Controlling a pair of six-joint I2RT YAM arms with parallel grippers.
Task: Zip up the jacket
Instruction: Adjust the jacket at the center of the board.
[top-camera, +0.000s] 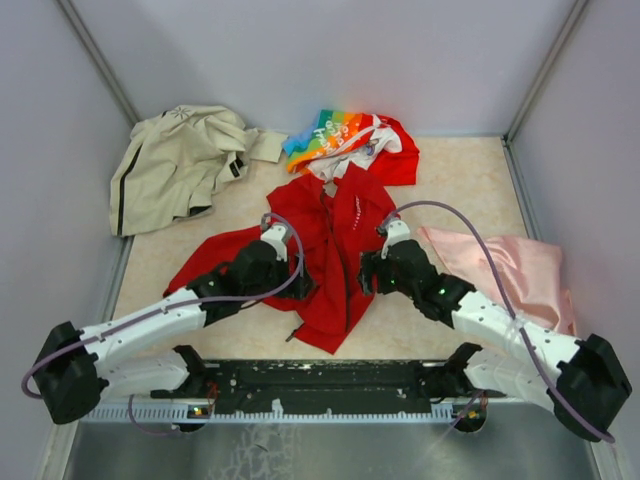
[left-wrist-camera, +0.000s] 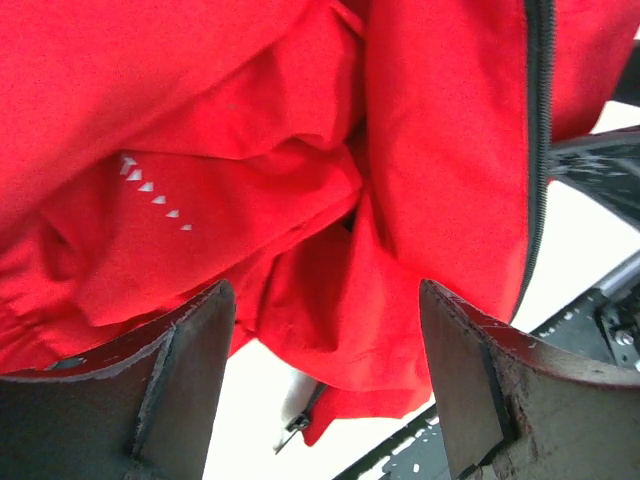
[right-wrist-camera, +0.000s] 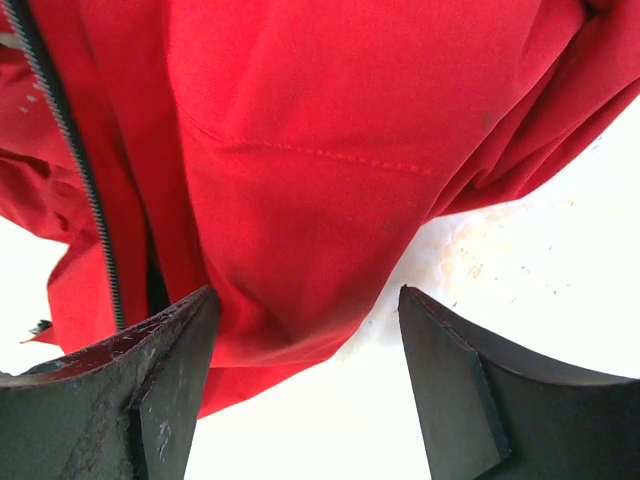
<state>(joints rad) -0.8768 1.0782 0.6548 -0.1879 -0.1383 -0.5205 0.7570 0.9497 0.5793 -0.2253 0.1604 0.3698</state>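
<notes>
Nearest you, your left gripper (left-wrist-camera: 325, 320) is spread wide over rumpled folds of the red jacket (top-camera: 335, 250), gripping nothing. Your right gripper (right-wrist-camera: 305, 310) is just as wide and empty above the jacket's right edge, beside a dark zipper line (right-wrist-camera: 80, 190). The jacket lies crumpled mid-table between both arms. A pink cloth (top-camera: 510, 265) sits to its right. Farther back are a rainbow-printed garment (top-camera: 345, 140), touching the collar end, and a beige jacket (top-camera: 175, 165) at far left.

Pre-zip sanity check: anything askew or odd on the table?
The red jacket is crumpled and folded over itself, not laid flat; its zipper runs along a loose edge. A beige jacket and rainbow garment lie heaped behind.
</notes>
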